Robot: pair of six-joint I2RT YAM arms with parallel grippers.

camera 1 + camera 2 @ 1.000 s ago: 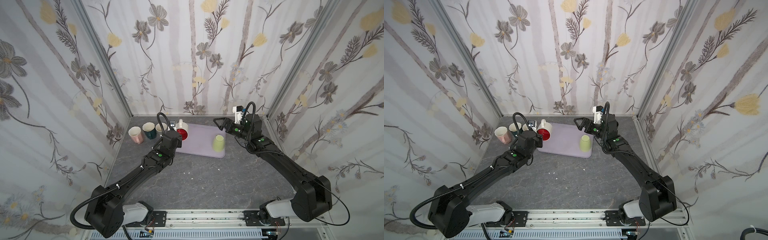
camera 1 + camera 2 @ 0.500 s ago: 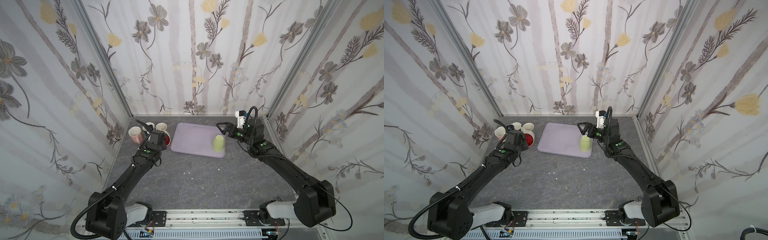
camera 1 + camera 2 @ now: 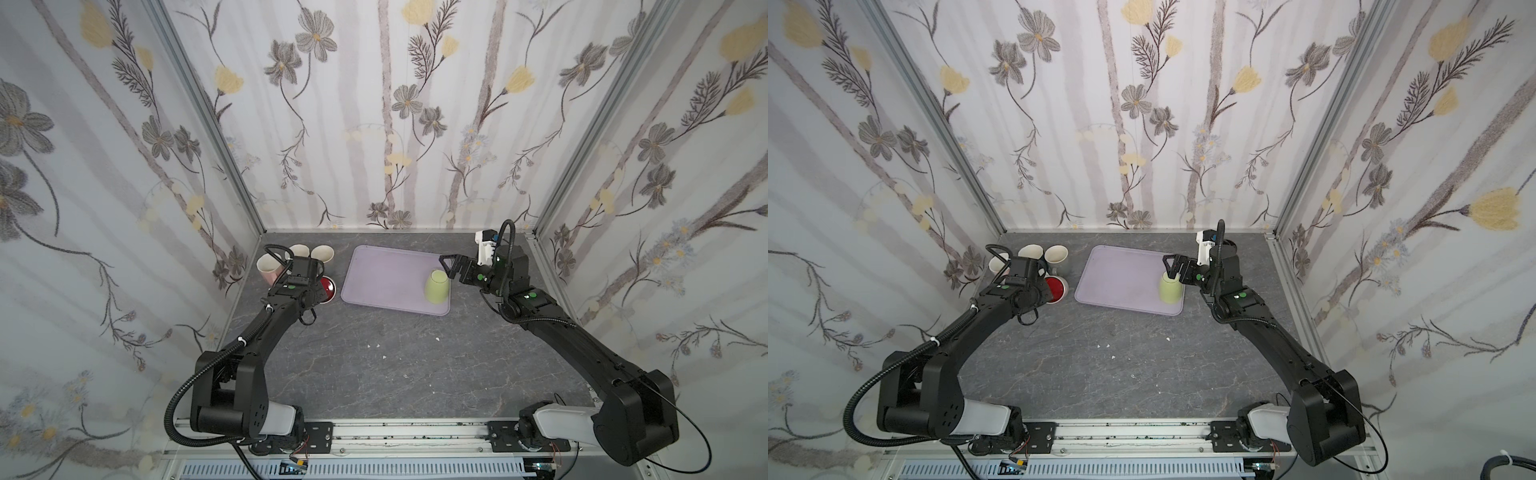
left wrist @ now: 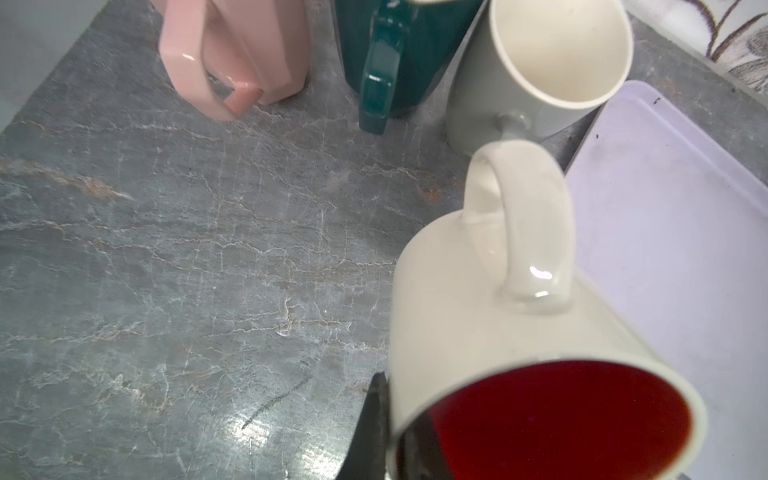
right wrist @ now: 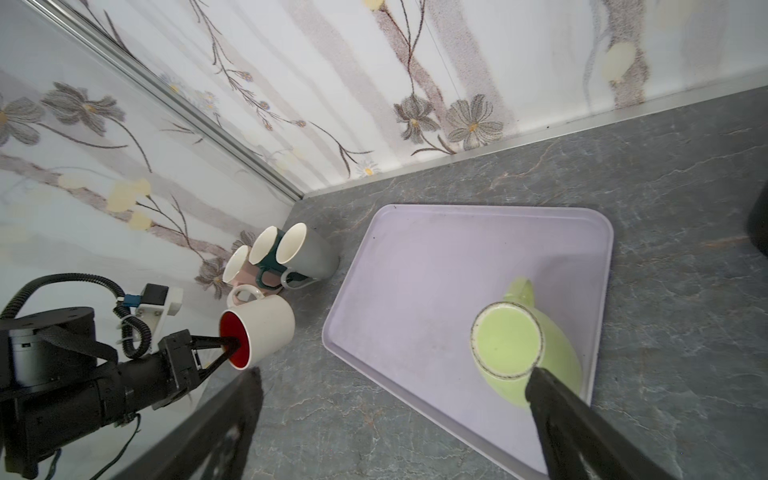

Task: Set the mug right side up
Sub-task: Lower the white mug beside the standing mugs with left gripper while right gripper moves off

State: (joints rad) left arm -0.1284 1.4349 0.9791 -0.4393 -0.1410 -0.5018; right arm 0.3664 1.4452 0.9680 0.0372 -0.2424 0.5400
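A light green mug (image 3: 437, 286) (image 3: 1171, 289) (image 5: 523, 353) stands upside down on the lilac tray (image 3: 386, 270) (image 3: 1121, 274) (image 5: 436, 257), near its right end. My right gripper (image 3: 449, 268) (image 3: 1172, 267) (image 5: 395, 432) hovers open just behind and above it; one finger (image 5: 573, 424) overlaps the mug's side and nothing sits between the jaws. My left gripper (image 4: 392, 436) (image 5: 232, 345) is shut on the rim of a white mug with a red inside (image 3: 327, 289) (image 3: 1057, 287) (image 4: 478, 299) (image 5: 262, 332). It holds that mug tilted, left of the tray, its mouth toward the arm.
Three upright mugs stand close together at the back left: pink (image 3: 266, 266) (image 4: 249, 50), teal (image 3: 299, 250) (image 4: 399, 54) and grey (image 3: 323, 253) (image 4: 540, 62). Flowered walls close in the back and both sides. Small white crumbs (image 3: 374, 345) lie on the grey tabletop.
My left gripper has carried the white mug leftward off the tray's left edge to beside the upright mugs. My right gripper has come down a little toward the green mug.
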